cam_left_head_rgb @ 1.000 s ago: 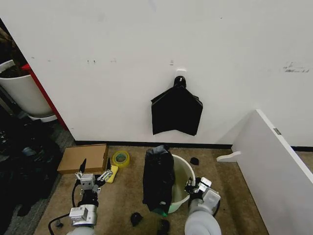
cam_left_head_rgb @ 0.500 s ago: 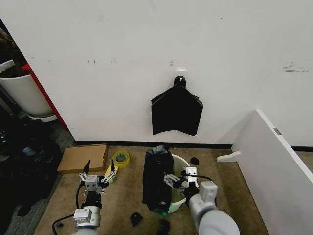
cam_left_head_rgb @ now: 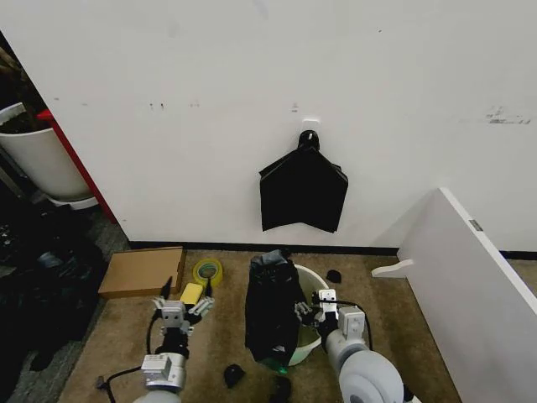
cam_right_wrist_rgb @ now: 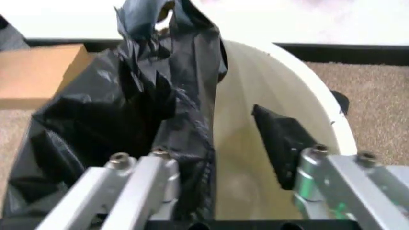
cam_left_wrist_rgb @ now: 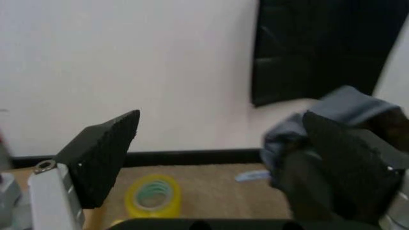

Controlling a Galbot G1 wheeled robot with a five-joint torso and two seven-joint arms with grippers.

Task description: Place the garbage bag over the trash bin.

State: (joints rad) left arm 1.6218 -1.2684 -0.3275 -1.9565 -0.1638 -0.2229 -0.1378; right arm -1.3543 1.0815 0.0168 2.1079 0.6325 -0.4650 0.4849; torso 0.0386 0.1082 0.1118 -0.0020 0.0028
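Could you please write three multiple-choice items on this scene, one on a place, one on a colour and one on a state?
1. Where does the garbage bag hang?
A. over the trash bin's rim, on the robot's left side
B. flat on the cardboard
C. on the wall hook

2. What colour is the tape roll on the carpet?
A. red
B. yellow
C. blue

3. How is the right gripper?
A. open, at the trash bin
B. shut on the tape roll
C. open, above the cardboard

Answers: 1 A, the bag drapes down the bin's left outside wall. 2 B, the ring is yellow. 3 A, the right wrist view shows its jaws spread, one by the bag and one inside the bin.
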